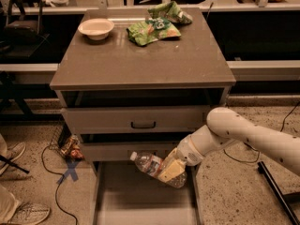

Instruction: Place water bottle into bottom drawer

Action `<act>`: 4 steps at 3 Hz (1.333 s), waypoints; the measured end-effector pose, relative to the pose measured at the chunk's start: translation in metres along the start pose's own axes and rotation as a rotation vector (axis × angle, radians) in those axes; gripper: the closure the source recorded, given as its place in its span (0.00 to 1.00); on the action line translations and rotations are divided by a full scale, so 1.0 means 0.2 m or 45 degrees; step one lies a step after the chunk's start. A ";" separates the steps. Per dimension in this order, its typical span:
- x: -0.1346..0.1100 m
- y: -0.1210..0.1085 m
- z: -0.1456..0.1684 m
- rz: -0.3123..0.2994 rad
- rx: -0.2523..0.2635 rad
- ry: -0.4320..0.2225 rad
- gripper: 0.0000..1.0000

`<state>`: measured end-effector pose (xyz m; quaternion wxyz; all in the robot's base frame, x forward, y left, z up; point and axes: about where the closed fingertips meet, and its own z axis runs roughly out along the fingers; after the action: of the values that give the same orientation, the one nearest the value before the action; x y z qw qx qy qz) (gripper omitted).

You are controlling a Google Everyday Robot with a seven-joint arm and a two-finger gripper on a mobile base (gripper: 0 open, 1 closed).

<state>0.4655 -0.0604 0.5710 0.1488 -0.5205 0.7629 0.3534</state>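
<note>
Okay, floor (225, 196): pale speckled stone look, matte, a bit grubby.
cabinet (140, 60): boxy, flat brown top, smooth, squared edges.
arm (248, 135): white, glossy, fat rounded tube, reaching in from the right and down to the cabinet's lower front.
bottom drawer (140, 200): pulled right out, wide shallow tray, flat pale grey floor, thin side rails.
upper drawers (108, 121): two flat grey fronts, a dark gap above each, a small dark handle on the top one.
snack bags (152, 29): green, shiny, crumpled, lying side by side at the back of the top.
bowl (96, 28): round, shallow, off-white, back-left on the top.
water bottle (147, 163): small, clear, crinkly plastic, white cap, banded label. Tilted, cap end up and left, hanging over the back of the open bottom drawer, just in front of the middle front.
gripper (171, 168): at the arm's tip, above the tray's right rear, yellowish flat pads clamped on the bottle's lower half.
tape (70, 171): blue X on the floor, left of the cabinet.
</note>
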 end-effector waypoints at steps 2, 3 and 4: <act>0.38 -0.14 0.41 0.142 0.100 -0.072 1.00; 0.56 -0.25 0.60 0.227 0.186 -0.130 1.00; 0.66 -0.39 0.77 0.295 0.270 -0.224 1.00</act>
<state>0.4598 -0.0610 0.3533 0.2273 -0.3778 0.8348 0.3298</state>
